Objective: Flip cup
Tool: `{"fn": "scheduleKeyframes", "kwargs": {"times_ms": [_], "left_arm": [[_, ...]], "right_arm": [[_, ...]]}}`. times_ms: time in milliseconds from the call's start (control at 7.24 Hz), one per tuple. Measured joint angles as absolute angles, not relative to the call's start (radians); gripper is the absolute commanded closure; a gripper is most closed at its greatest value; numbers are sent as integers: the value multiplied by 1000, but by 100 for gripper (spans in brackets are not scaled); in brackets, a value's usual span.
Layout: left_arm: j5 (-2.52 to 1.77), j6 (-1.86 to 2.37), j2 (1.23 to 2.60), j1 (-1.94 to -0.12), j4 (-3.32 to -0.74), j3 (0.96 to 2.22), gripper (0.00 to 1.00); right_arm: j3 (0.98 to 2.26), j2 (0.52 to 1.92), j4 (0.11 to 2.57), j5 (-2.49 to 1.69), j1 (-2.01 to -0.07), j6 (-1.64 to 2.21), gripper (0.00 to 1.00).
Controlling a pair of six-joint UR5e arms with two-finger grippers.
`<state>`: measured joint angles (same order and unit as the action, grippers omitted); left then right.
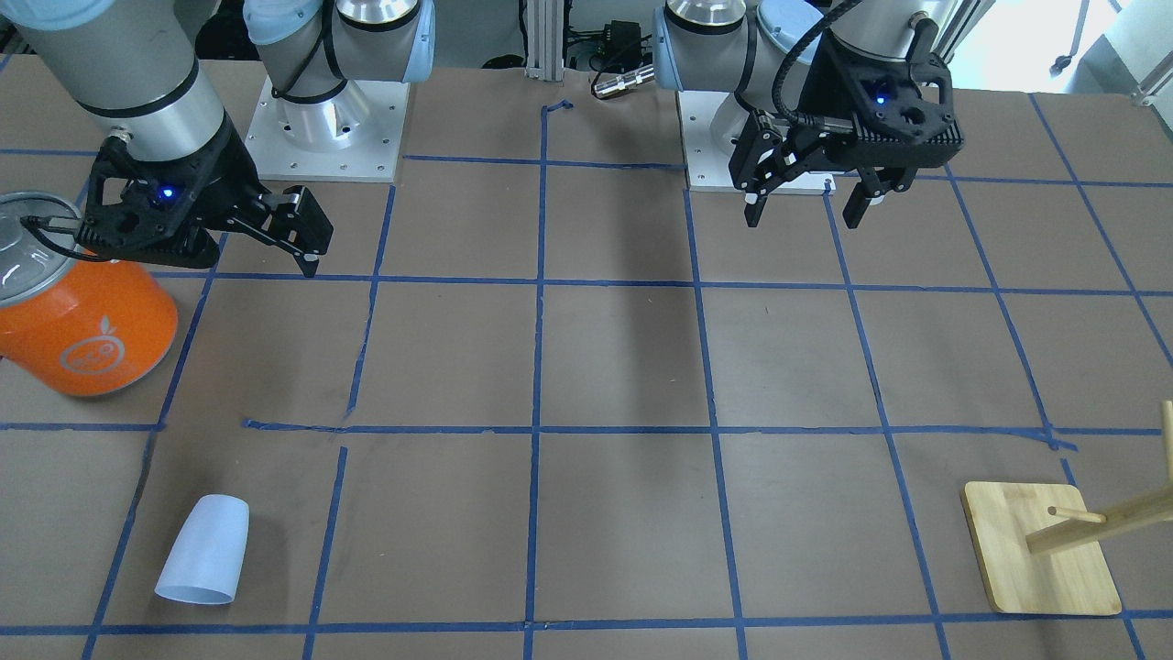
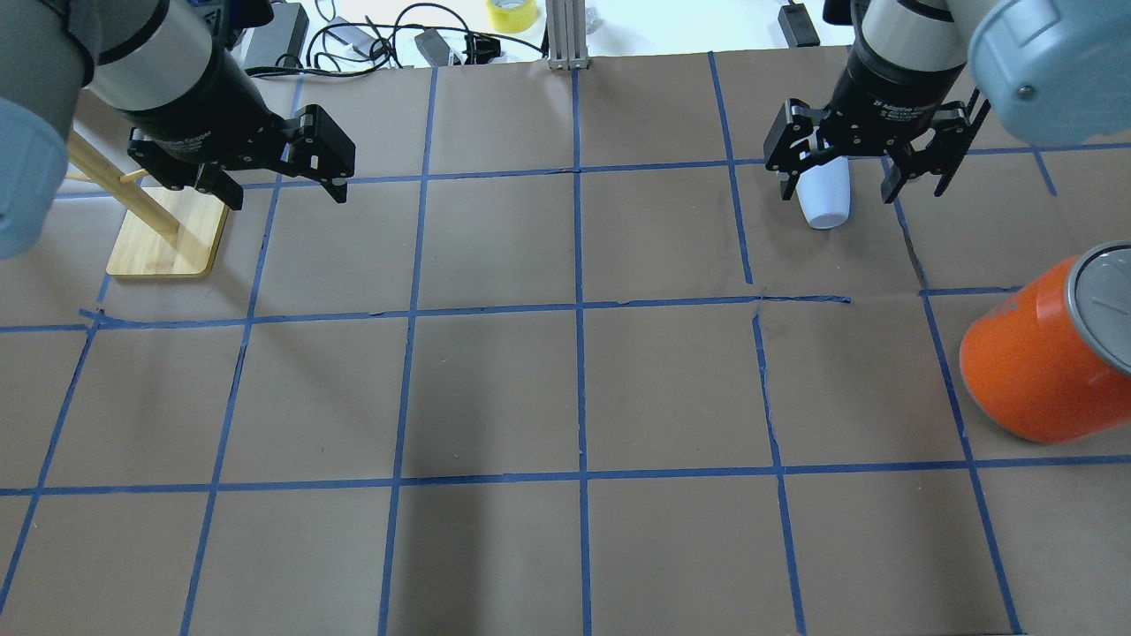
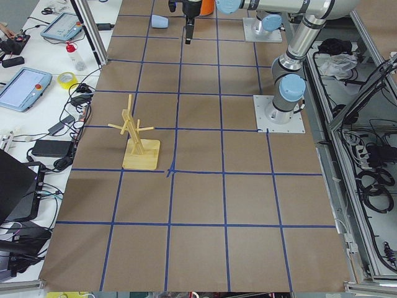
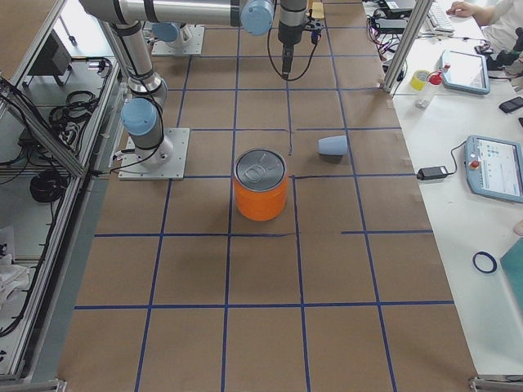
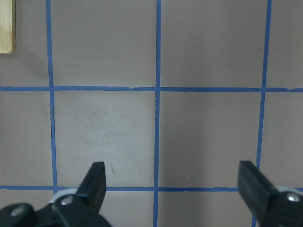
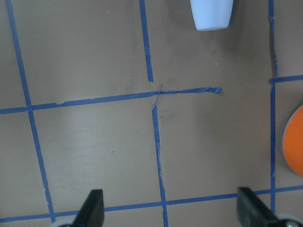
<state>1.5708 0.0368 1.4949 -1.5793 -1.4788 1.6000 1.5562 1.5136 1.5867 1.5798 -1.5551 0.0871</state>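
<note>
The cup (image 1: 203, 548) is a small pale blue-white tumbler lying on its side on the brown table, with its wider mouth end pointing away from the robot. It also shows in the overhead view (image 2: 824, 208), the right wrist view (image 6: 211, 13) and the exterior right view (image 4: 333, 145). My right gripper (image 6: 171, 210) is open and empty. It hangs high above the table, well short of the cup, and shows in the overhead view (image 2: 838, 190) too. My left gripper (image 1: 803, 217) is open and empty, high over the other half of the table (image 5: 173, 182).
A big orange can (image 1: 87, 330) with a silver lid (image 2: 1034, 362) stands well in from the table's edges on my right side, between the robot and the cup. A wooden peg stand (image 1: 1040, 550) on a square base stands on my left side (image 2: 168, 234). Blue tape lines grid the table.
</note>
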Motion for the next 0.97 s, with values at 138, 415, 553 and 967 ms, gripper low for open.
{"fn": "scheduleKeyframes", "kwargs": {"times_ms": [138, 415, 553, 967], "left_arm": [[1570, 37, 1495, -1579, -1479, 1600, 0], [1570, 36, 1493, -1578, -1480, 1600, 0], [1570, 36, 1492, -1577, -1480, 1600, 0], [1570, 35, 1491, -1577, -1480, 1600, 0]], "right_arm": [[1558, 1508, 1588, 1582, -1554, 88, 0], [1566, 1482, 1594, 1604, -1549, 84, 0], [1566, 1473, 1602, 1629, -1544, 76, 0], [1579, 1355, 1783, 1685, -1537, 56, 0]]}}
